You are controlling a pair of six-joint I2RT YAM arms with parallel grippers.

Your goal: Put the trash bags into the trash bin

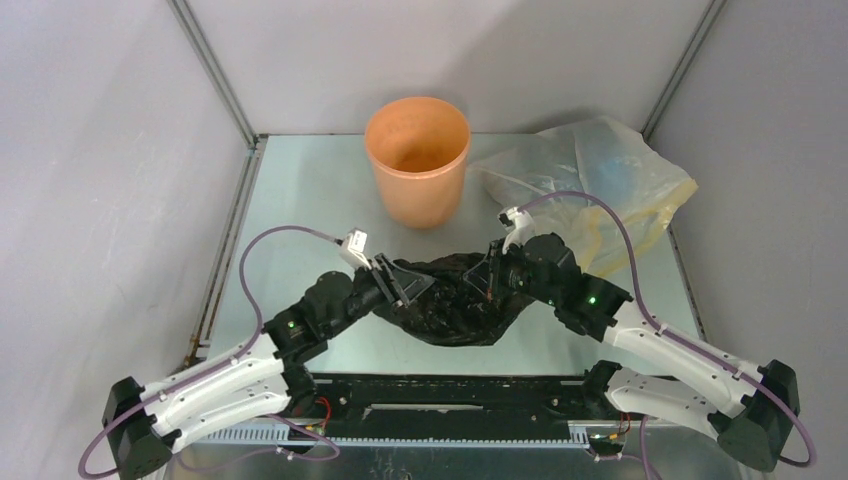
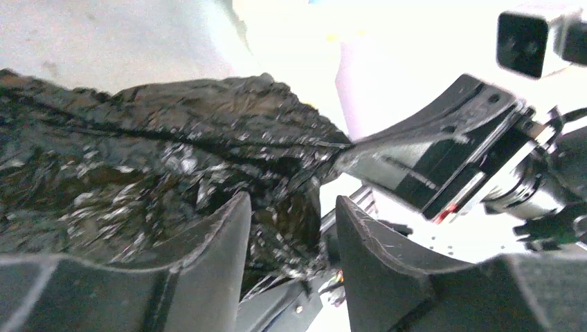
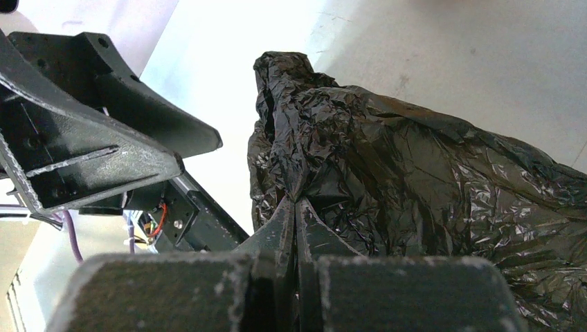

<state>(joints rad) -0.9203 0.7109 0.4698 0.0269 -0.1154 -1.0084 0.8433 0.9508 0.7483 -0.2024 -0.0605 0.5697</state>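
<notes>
The crinkly black trash bag (image 1: 455, 305) hangs in a sagging fold just above the table between my two grippers. My right gripper (image 1: 490, 273) is shut on the bag's right end; in the right wrist view its jaws (image 3: 296, 200) pinch a bunched fold of the bag (image 3: 415, 173). My left gripper (image 1: 405, 282) is at the bag's left end, open; in the left wrist view (image 2: 292, 200) the bag's folds (image 2: 138, 152) lie in and beyond the gap. The round orange trash bin (image 1: 417, 160) stands upright and empty at the back middle, beyond the bag.
A translucent yellowish plastic bag (image 1: 600, 180) lies crumpled at the back right, beside the bin. The table (image 1: 300, 200) has grey walls on the left, back and right. The arm bases sit along the near edge.
</notes>
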